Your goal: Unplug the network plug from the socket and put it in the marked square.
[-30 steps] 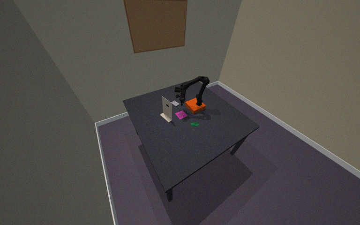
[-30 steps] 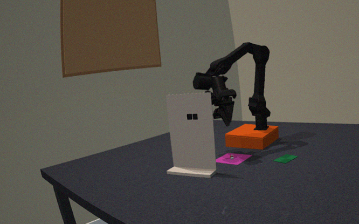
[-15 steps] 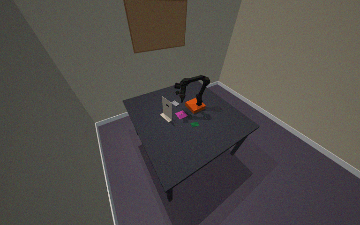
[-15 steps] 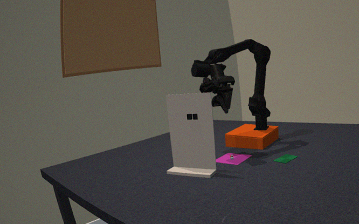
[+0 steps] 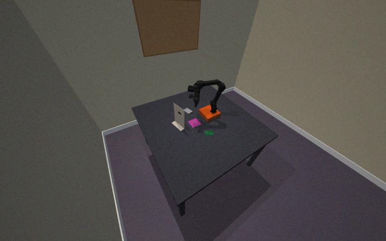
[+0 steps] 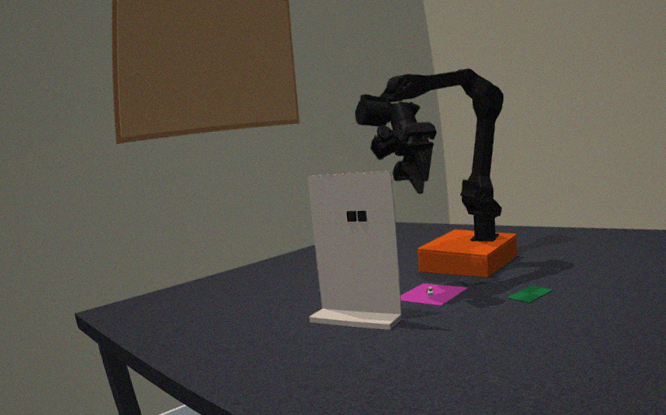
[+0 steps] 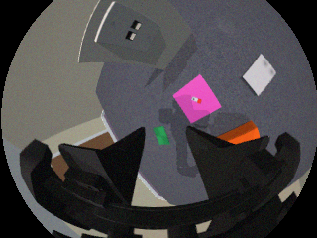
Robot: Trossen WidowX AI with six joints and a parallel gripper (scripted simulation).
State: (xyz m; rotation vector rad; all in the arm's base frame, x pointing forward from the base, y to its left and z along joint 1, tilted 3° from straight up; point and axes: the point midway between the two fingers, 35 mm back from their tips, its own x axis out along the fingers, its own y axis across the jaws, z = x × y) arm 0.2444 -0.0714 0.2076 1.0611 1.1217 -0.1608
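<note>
The small plug (image 5: 194, 122) (image 6: 429, 291) (image 7: 196, 100), whitish with a red end, lies on the magenta square (image 5: 191, 122) (image 6: 444, 298) (image 7: 208, 110), inside its edges. The upright panel (image 5: 179, 119) (image 6: 357, 265) (image 7: 112, 33) stands beside the square, with two dark socket openings side by side and no plug seen in them. My gripper (image 5: 195, 106) (image 6: 420, 189) (image 7: 165, 130) is open and empty. It points down, high above the table and the plug, touching nothing.
The orange base block (image 5: 205, 113) (image 6: 450, 256) (image 7: 246, 132) carries the arm. A green patch (image 5: 208, 132) (image 6: 530, 293) (image 7: 161, 135) lies near the magenta square. A light grey flat piece (image 5: 187, 110) (image 7: 260, 74) lies behind the panel as the top camera sees it.
</note>
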